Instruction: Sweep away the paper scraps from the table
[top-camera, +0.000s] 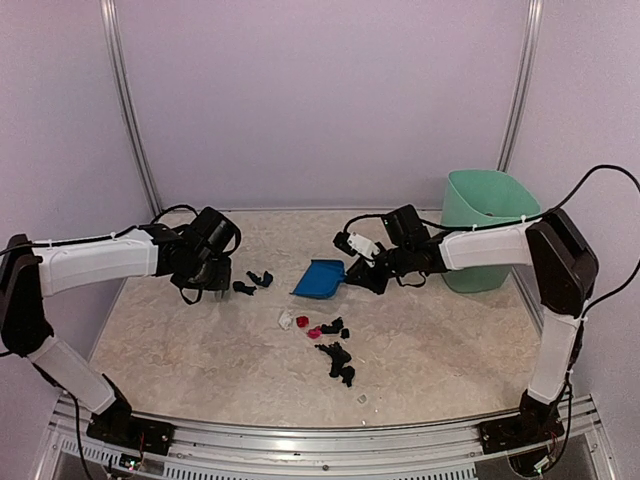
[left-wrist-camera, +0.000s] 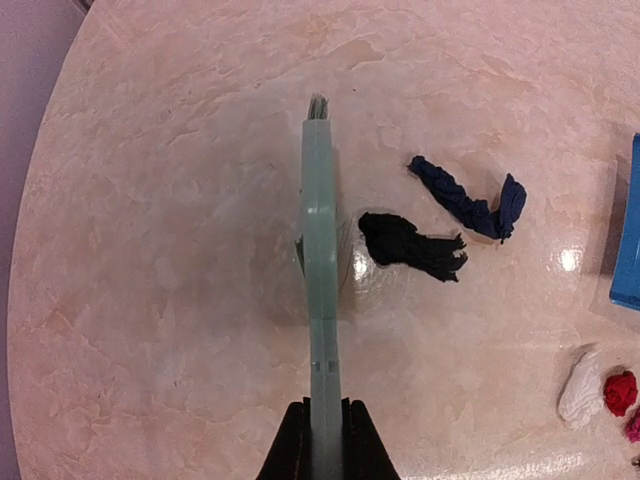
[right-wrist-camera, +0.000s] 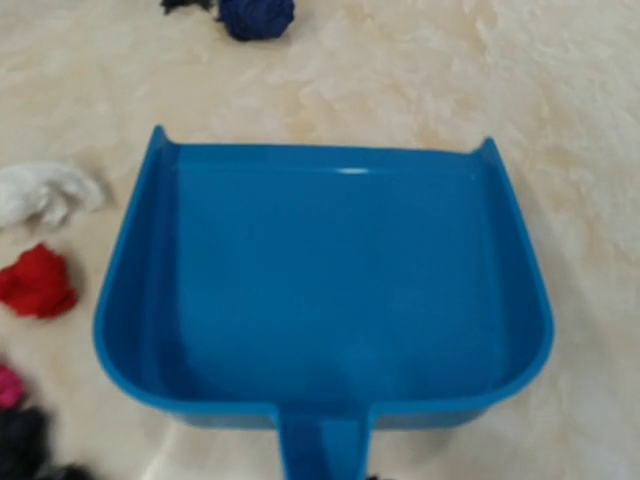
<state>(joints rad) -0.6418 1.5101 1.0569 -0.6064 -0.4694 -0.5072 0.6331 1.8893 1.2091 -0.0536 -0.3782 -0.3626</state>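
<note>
Saw first the table (top-camera: 450, 340), wide, beige and faintly marbled, with a metal rail along the near edge. Found a tall mint-green bin (top-camera: 485, 225) standing at the far right of it, behind the right arm. Noted next the blue dustpan (top-camera: 320, 278) near the middle of the table, held by its handle in the right end effector (top-camera: 362, 272), closed tight on that handle. Could not judge any contact of the pan's lip with the table. Then found the pale green brush (left-wrist-camera: 320, 250), seen edge-on in the left wrist view, clamped at its handle by the left end effector (left-wrist-camera: 320, 445), shut firmly on it, the bristle end reaching out over the table. Came last to the paper scraps (top-camera: 338, 360), all lying on the table. Made out a black scrap (left-wrist-camera: 410, 245) just beside the brush on its right. Saw a dark blue scrap (left-wrist-camera: 465, 200) a little farther, between brush and dustpan. Noticed a white scrap (left-wrist-camera: 585, 385) and a red scrap (left-wrist-camera: 620, 392) just beside each other, near the pan. Found a loose, mostly black cluster lying nearer the arm bases.
</note>
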